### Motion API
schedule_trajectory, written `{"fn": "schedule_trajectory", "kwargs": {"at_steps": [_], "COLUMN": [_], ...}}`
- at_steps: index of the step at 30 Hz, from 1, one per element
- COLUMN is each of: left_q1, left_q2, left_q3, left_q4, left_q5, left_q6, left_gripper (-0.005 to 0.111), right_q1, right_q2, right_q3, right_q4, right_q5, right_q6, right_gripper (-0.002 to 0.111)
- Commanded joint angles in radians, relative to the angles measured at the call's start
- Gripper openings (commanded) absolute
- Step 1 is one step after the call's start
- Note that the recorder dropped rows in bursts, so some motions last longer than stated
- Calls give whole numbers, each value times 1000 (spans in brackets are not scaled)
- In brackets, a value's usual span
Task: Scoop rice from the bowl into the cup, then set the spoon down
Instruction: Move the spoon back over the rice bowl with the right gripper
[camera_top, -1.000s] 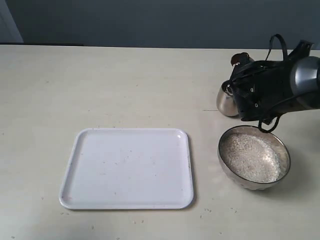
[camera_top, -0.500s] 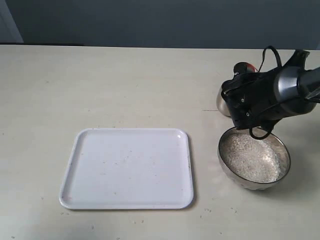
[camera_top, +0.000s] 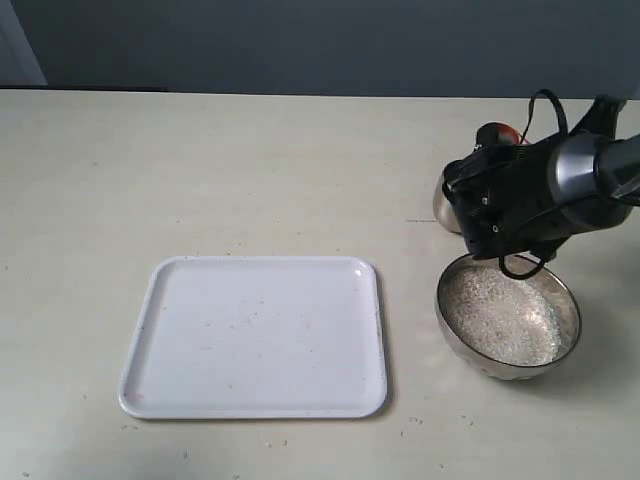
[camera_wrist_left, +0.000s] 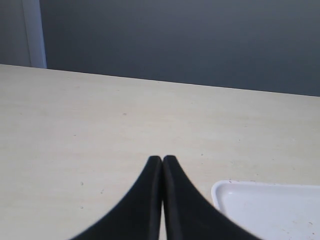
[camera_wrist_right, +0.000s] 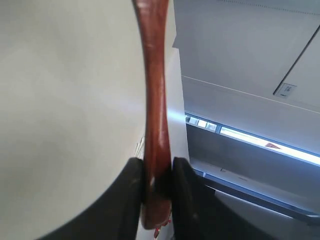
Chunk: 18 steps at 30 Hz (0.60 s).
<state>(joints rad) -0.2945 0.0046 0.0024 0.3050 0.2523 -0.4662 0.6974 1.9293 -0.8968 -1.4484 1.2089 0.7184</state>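
At the right of the exterior view the wide steel bowl (camera_top: 508, 314) holds a pale heap of rice (camera_top: 500, 312). Just behind it stands the small steel cup (camera_top: 448, 203), mostly hidden by my right arm. My right gripper (camera_wrist_right: 157, 172) is shut on the handle of the reddish-brown wooden spoon (camera_wrist_right: 155, 100), which runs away from the jaws. In the exterior view only the spoon's (camera_top: 493, 133) reddish end shows above the arm, over the cup. The left gripper (camera_wrist_left: 162, 160) is shut and empty, well above bare tabletop; it is outside the exterior view.
A white rectangular tray (camera_top: 256, 336) lies left of the bowl; its corner (camera_wrist_left: 270, 210) shows beside the left gripper. A few loose grains dot the table in front of the tray and bowl.
The right arm has swung down and slightly left over the cup, tilting the spoon; between half a second ago and now it has barely shifted. The bowl and tray have stayed put.
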Motion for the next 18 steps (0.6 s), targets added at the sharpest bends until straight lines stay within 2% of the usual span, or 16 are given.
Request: {"fn": "schedule_trajectory", "kwargs": {"at_steps": [1,6,18], "left_q1": [-6,-6,-6], "left_q2": [-5,-5,-5], "left_q3": [-2,-2,-2], "left_q4": [3,3,3], "left_q5": [-13,-13,-13], "left_q6": [-3,-3,-3], "left_gripper": [1,1,1], "right_q1": [31,60,60], "right_q2": [0,0,1], "right_q3": [5,5,5], "right_q4": [-6,-8,-20], "right_q5": [10,12,12], "right_q6": [-4,-4,-4], "right_gripper": [-1,-1,-1]}}
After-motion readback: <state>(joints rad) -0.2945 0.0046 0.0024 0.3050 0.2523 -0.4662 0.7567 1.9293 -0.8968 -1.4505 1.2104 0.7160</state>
